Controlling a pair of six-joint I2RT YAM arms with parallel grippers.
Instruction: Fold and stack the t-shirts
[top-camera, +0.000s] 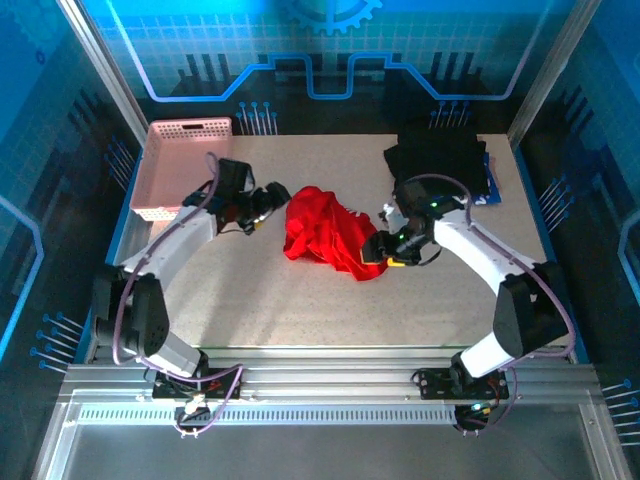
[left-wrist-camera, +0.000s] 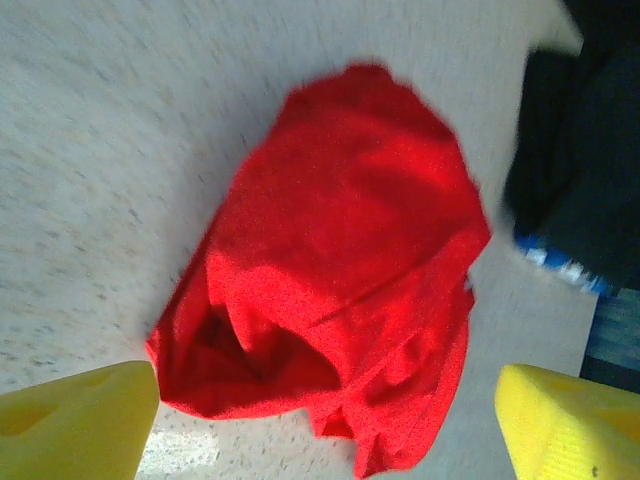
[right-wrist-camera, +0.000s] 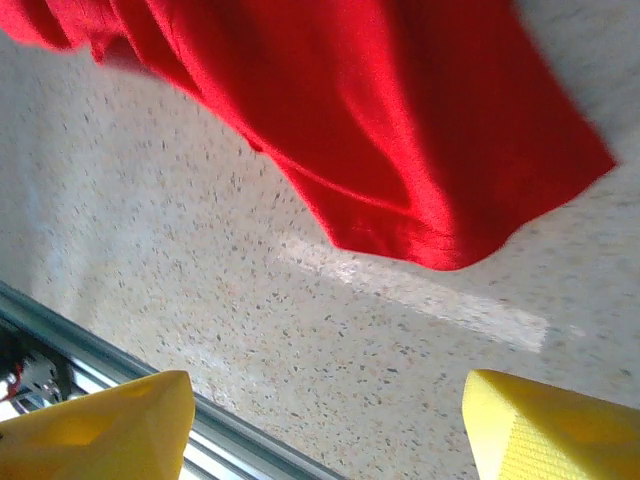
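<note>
A crumpled bright red t-shirt (top-camera: 322, 232) lies in a heap in the middle of the table, seen also as red cloth (left-wrist-camera: 340, 270) and a red hem (right-wrist-camera: 400, 140) from the wrists. Dark folded shirts (top-camera: 440, 165) are stacked at the back right (left-wrist-camera: 580, 170). My left gripper (top-camera: 272, 200) stands open just left of the red heap, yellow fingers (left-wrist-camera: 70, 425) wide apart, with the shirt's near edge between their tips but nothing gripped. My right gripper (top-camera: 380, 250) is open at the heap's right edge, bare table between its fingers (right-wrist-camera: 540, 430).
A pink perforated basket (top-camera: 185, 165) stands at the back left of the table (top-camera: 300, 310). A blue item (top-camera: 490, 180) pokes out under the dark stack. The metal front rail (right-wrist-camera: 60, 340) runs along the table's near edge.
</note>
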